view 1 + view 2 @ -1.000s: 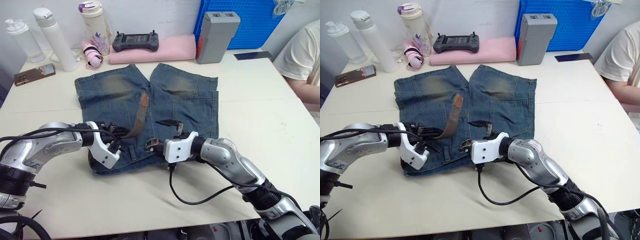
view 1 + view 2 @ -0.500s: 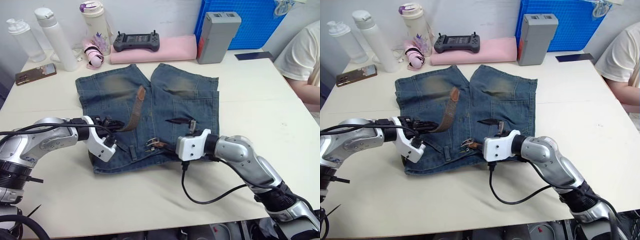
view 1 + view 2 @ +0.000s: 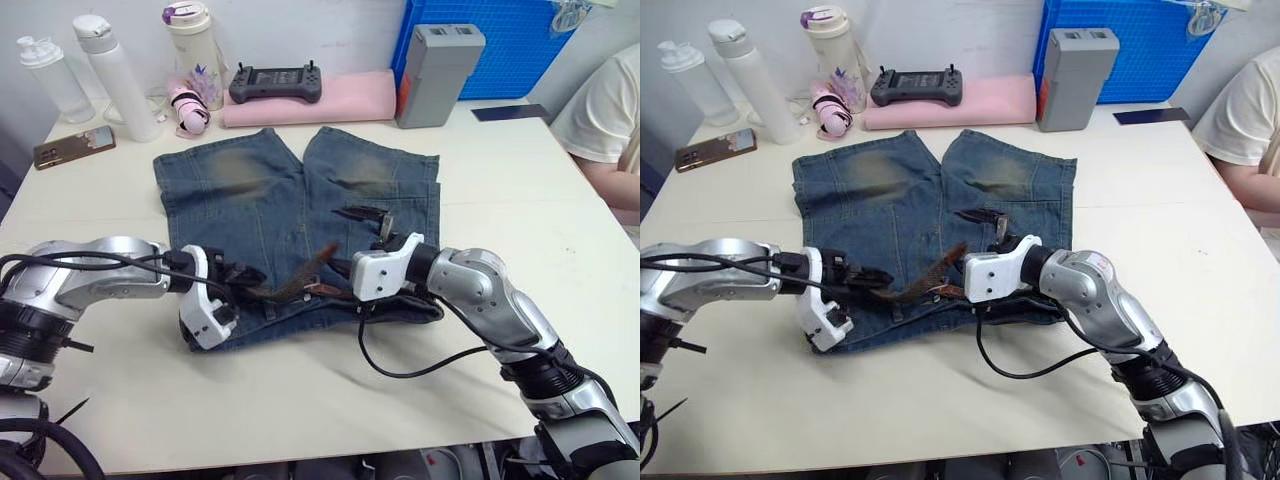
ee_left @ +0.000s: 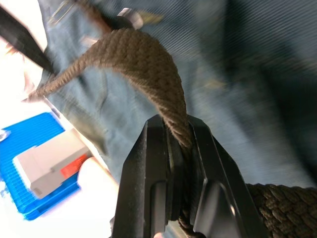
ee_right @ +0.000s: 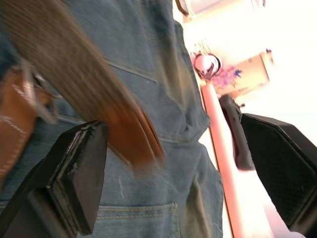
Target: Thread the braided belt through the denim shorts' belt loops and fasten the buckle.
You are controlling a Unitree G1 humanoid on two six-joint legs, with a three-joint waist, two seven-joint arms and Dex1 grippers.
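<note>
The worktop (image 3: pixel 560 250) carries the denim shorts (image 3: pixel 300 200) spread flat near its middle, legs toward the far edge and waistband toward the near edge. Along the far edge stand a blue crate (image 3: pixel 500 40), a grey box (image 3: pixel 438 58), a pink pad (image 3: pixel 320 98) with a black controller (image 3: pixel 275 82) on it, and three bottles (image 3: pixel 110 70) toward the far left corner, with a phone (image 3: pixel 75 146) beside them. A person's sleeve (image 3: pixel 605 110) shows at the right edge. The braided belt (image 4: pixel 148 64) lies at the waistband, arching up off the denim — its tan tip (image 3: pixel 325 255) is raised above the shorts between the two grippers. The left gripper (image 4: pixel 179 148) is at the waistband's left part, its two black fingers clamped on the belt strap, which passes between them. The right gripper (image 5: pixel 173 163) is over the waistband's right part with its fingers spread apart; the strap's tip ends at the mouth of the gap without visible contact. The buckle (image 5: pixel 32 96) — a silver frame — sits on the denim just beside the right gripper's one finger (image 5: pixel 74 178).
</note>
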